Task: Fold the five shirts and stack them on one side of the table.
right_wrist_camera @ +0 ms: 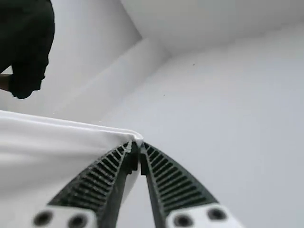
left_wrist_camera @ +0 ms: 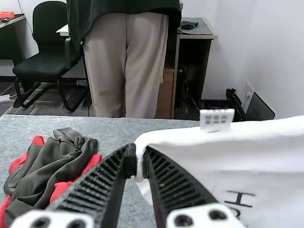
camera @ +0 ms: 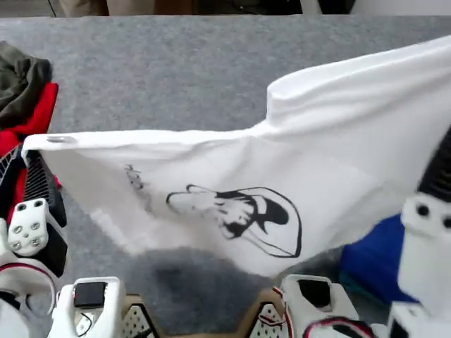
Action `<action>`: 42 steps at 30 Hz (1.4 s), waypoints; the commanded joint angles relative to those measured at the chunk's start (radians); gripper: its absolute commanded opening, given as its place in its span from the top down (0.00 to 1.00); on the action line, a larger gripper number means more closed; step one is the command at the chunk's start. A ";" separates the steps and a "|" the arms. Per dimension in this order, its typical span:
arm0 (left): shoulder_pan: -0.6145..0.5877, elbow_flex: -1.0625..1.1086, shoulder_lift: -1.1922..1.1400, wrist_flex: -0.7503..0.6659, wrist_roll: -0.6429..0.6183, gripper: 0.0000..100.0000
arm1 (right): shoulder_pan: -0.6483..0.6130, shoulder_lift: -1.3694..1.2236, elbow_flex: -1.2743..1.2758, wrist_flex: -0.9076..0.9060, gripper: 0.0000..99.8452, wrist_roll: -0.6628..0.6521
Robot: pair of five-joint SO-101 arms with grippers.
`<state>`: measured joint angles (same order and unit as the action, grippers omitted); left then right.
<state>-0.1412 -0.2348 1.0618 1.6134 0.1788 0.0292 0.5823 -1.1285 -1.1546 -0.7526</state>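
Observation:
A white shirt (camera: 282, 176) with a black drawing hangs stretched above the grey table (camera: 176, 70), held at both ends. My left gripper (left_wrist_camera: 137, 164) is shut on one corner of its top edge, seen at the left in the high view (camera: 32, 151). My right gripper (right_wrist_camera: 137, 151) is shut on the other corner, raised higher at the table's right edge. The white shirt (right_wrist_camera: 47, 156) slopes up towards the right, and its lower part drapes near the table's front. A white label (left_wrist_camera: 217, 118) stands up from the white shirt's (left_wrist_camera: 237, 161) edge.
A crumpled olive shirt (camera: 21, 81) lies on a red shirt (camera: 39, 113) at the table's left edge. A blue shirt (camera: 380, 260) lies at the front right, partly under the white one. A person stands behind the table's far edge.

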 commanded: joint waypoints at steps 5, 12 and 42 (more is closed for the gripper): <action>-0.018 -0.005 0.002 -0.025 -0.091 0.98 | -0.013 0.007 -0.015 0.048 1.00 -0.066; -0.018 -0.117 0.002 -0.003 -0.094 0.98 | -0.030 0.008 -0.012 0.043 1.00 -0.071; -0.011 0.818 -0.007 -0.646 0.021 0.98 | -0.133 -0.047 0.897 0.292 1.00 0.005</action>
<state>-0.1534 0.4710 1.0510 1.1162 0.1649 -0.1105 0.5608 -0.3675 -0.9920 -0.7741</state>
